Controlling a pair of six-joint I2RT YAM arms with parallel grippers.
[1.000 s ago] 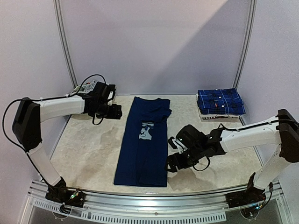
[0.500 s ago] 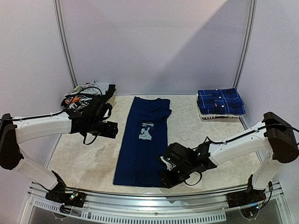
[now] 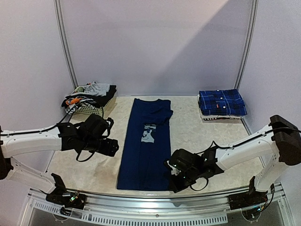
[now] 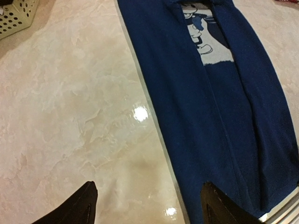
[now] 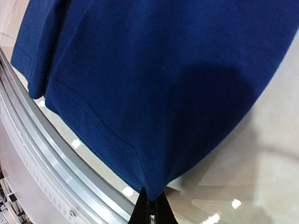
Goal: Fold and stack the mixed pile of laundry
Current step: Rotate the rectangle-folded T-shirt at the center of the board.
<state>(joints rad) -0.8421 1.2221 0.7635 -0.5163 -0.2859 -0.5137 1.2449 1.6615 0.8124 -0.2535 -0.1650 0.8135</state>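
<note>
1. T-shirt (image 3: 146, 143), navy, lies flat and long on the table (image 3: 84, 165). Both sides are folded inward, and a pale cartoon print (image 4: 202, 42) shows between the folds. It stretches between the two grippers, and its near hem is just beside the metal rail (image 3: 155, 207) at the table's front edge.
2. The right gripper (image 5: 150, 198) is clenched on the near right corner of the T-shirt's hem. Its fingertips are pressed together over the stitched edge, and the cloth spreads away from them across the table.
3. The left gripper (image 4: 147, 200) is released, jaws wide apart with nothing between them. It hangs low over the table at the T-shirt's left edge. That edge runs under its right finger, while its left finger is over bare marble.
4. Beyond the left gripper, at the far left corner, a white basket (image 3: 91, 109) holds loose clothes (image 3: 91, 89) in grey, black and orange-white.
5. Well beyond the right gripper, at the far right corner, a folded plaid shirt (image 3: 222, 102) lies on top of a small stack, with a pale striped layer showing under it.
</note>
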